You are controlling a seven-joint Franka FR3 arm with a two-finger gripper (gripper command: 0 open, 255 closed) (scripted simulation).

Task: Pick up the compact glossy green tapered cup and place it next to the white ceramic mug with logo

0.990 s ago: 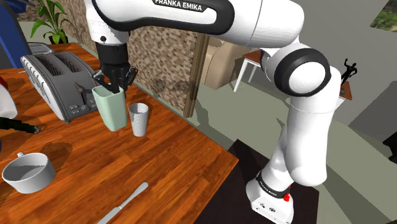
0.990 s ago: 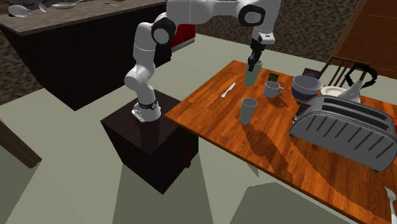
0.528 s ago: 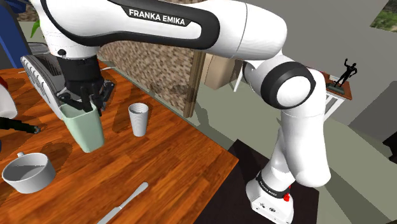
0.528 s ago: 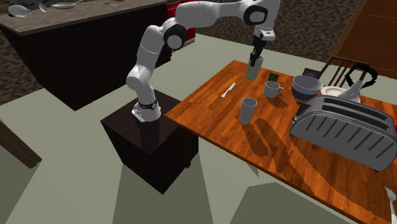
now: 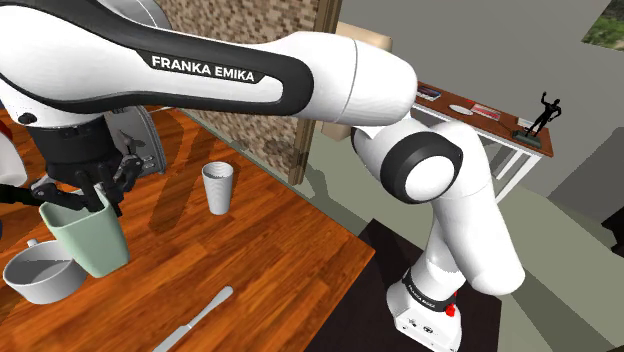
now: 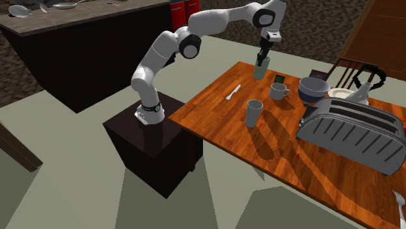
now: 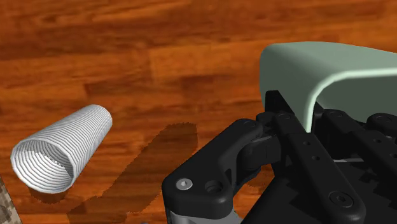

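Observation:
My gripper is shut on the rim of the pale green tapered cup, one finger inside and one outside its wall. The cup hangs upright just above the wooden table. In the shoulder view it is right beside the wide white mug, slightly overlapping it. From the second exterior view the green cup hangs under the gripper near the table's far edge, with the white mug a short way nearer the camera. The wrist view has the cup's rim clasped by the black fingers.
A ribbed grey cup stands mid-table. A knife lies near the front edge. A toaster, a blue bowl and a plate crowd the second exterior view's right.
The arm has carried the green cup from beside the toaster and ribbed cup toward the shoulder view's lower left, ending next to the white mug. The grip stayed shut.

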